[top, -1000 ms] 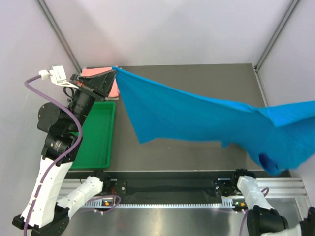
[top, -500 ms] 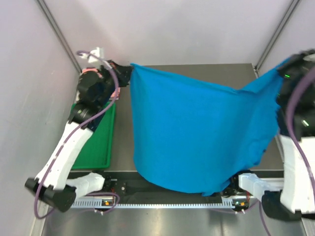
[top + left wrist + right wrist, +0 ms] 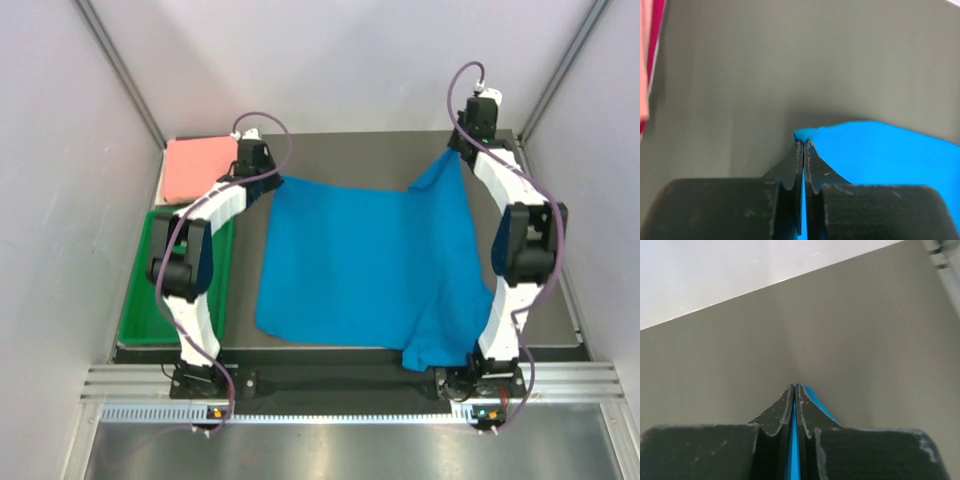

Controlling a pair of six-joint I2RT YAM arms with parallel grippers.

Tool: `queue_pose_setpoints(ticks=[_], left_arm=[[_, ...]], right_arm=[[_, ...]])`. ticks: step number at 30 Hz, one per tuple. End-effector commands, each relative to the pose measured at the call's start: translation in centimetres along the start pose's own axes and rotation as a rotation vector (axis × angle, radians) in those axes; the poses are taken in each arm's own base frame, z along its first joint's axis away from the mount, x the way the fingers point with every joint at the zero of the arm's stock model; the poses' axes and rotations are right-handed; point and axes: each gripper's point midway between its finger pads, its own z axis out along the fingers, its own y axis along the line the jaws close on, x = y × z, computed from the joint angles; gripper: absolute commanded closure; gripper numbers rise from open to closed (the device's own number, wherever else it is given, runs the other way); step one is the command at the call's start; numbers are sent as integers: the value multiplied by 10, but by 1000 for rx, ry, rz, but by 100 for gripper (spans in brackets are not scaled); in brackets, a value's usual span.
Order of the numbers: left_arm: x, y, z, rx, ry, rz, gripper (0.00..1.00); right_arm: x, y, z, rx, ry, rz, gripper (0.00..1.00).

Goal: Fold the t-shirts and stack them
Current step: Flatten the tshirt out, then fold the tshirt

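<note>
Table (image 3: 350, 155) is a dark grey matte top, no pattern, inside a booth w/ pale walls and slanted metal posts in the far corners. Along the near edge there's a silver rail (image 3: 340, 410) w/ both arm bases on it. Green plastic tray (image 3: 150, 325) sits at the table's left edge.

Blue shirt (image 3: 350, 260) is bright blue, plain, and spread over the middle of the table, mostly flat on the left half. The right side is messier: the far right corner tents up toward the claw, long creases run down from it, and the near right part is bunched and hangs a bit over the near table edge. Can't make out sleeves or collar from the top cam.

Left gripper (image 3: 270, 178) has its fingers pressed together on the shirt's far left corner; the left wrist cam shows the tips (image 3: 803, 146) closed w/ a nub of blue cloth (image 3: 880, 150) poking out, low over the table. Right gripper (image 3: 458, 152) is clamped on the far right corner too; on its wrist cam (image 3: 795, 388) there's just a thin blue strip (image 3: 792, 450) between the closed fingers.

Pink shirt (image 3: 200, 167) is salmon, folded into a neat rectangle at the far left corner, just beyond the tray and right beside the left claw.

Writing-wise: the rail has a strip of fine marks, too small to read. Shirts show no print.
</note>
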Motion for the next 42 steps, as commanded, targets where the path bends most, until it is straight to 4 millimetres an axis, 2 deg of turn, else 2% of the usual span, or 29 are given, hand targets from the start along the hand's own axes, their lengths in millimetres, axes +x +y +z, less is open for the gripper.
queue_pose_setpoints(ticks=[1, 2, 3, 4, 6, 7, 8, 10, 11, 12, 13, 14, 15, 16, 20, 27, 33, 37, 39, 40, 42], left_arm=[[-54, -17, 23, 116, -116, -79, 100], [-60, -20, 28, 118, -119, -74, 100], [-52, -15, 39, 106, -102, -74, 100], [-53, -13, 43, 105, -102, -73, 100], [-50, -9, 53, 101, -102, -63, 100], [-49, -5, 57, 94, -99, -63, 100], [-52, -5, 58, 93, -104, -56, 100], [-50, 4, 65, 70, -105, -56, 100], [-60, 2, 67, 77, -124, -52, 100], [-50, 10, 77, 57, -90, -51, 100], [-53, 14, 82, 39, -89, -50, 100], [-66, 11, 83, 37, -102, -43, 100], [-61, 16, 90, 24, -90, -43, 100], [-63, 18, 91, 16, -94, -43, 100], [-68, 25, 96, -10, -122, -40, 100], [-69, 32, 105, -12, -123, -10, 100], [-79, 15, 99, 75, -141, 54, 100], [-74, 20, 94, 67, -131, 105, 100], [-73, 19, 92, 74, -124, 119, 100], [-72, 19, 92, 77, -120, 133, 100], [-71, 20, 91, 76, -116, 145, 100]], right_arm=[[-65, 35, 14, -171, -147, 83, 100], [-63, 33, 22, -174, -141, 94, 100], [-66, 37, 26, -192, -146, 103, 100], [-53, 39, 37, -195, -120, 116, 100], [-48, 43, 45, -211, -108, 136, 100], [-47, 24, 54, -188, -101, 180, 100], [-47, 20, 56, -203, -93, 200, 100], [-52, 20, 63, -216, -112, 229, 100], [-57, 21, 68, -221, -122, 224, 100], [-89, 25, 62, -225, -167, 216, 100], [-75, 22, 82, -206, -134, 205, 100], [-81, 22, 86, -214, -135, 211, 100], [-97, 26, 84, -236, -168, 234, 100], [-91, 25, 93, -245, -164, 248, 100], [-94, 26, 103, -276, -229, 278, 100], [-66, 30, 123, -301, -168, 286, 100], [-48, 7, 106, -237, -99, 336, 100], [-46, -13, 90, -196, -66, 371, 100], [-33, -22, 85, -171, -19, 393, 100], [-39, -23, 77, -174, -25, 397, 100], [-34, -34, 65, -163, -9, 413, 100]])
